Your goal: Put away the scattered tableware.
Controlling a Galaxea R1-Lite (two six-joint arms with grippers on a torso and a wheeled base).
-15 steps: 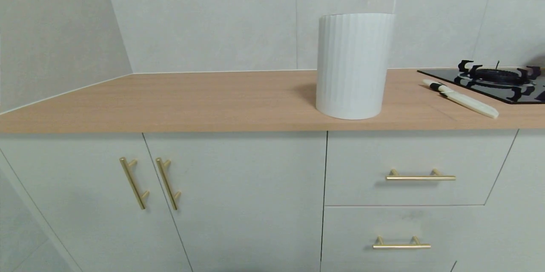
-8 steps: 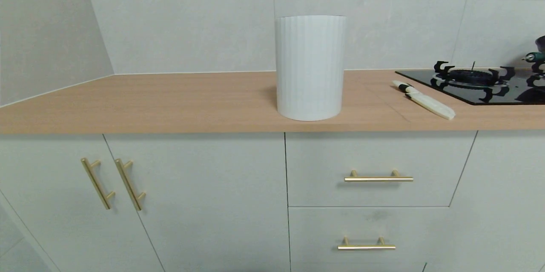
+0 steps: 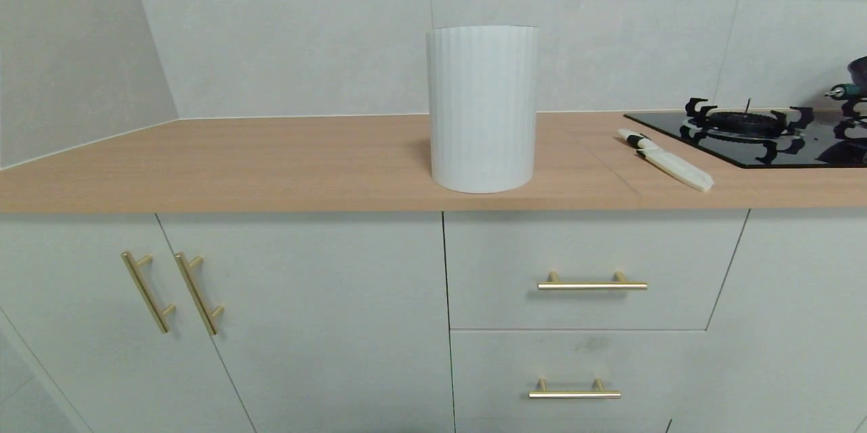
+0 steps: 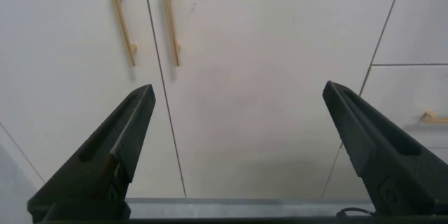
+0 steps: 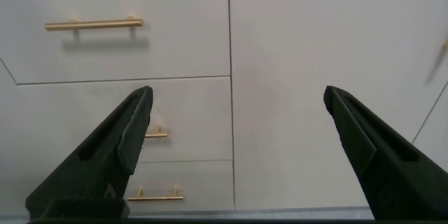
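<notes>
Pale shiny tiles (image 3: 291, 33) cover the wall behind a long brown wooden bench (image 3: 271, 162). On the bench stands a tall white tub (image 3: 482, 108) with thin ribs running up its side. It stands upright near the front edge, and from here its inside is hidden, so I cannot tell what is in it. To the right of the tub a white knife (image 3: 667, 160) with a black band lies flat on the bench, well apart from the tub. It lies at a slant, near the front corner of a black glass stove (image 3: 735, 141) with black pan rests on top. At the far right edge, on the stove side, a small dark thing with a green bit shows, too little of it to tell what it is. Under the bench are white cupboard doors with two upright gold handles (image 3: 145, 291) side by side, and further right three drawers, one above the other, each with a flat gold handle (image 3: 592, 284). The left claw (image 4: 236, 89) is down low in front of the cupboard doors, its two black fingers spread wide with nothing between them. The right claw (image 5: 236, 91) is down low in front of the drawers, spread wide too and gripping nothing.
</notes>
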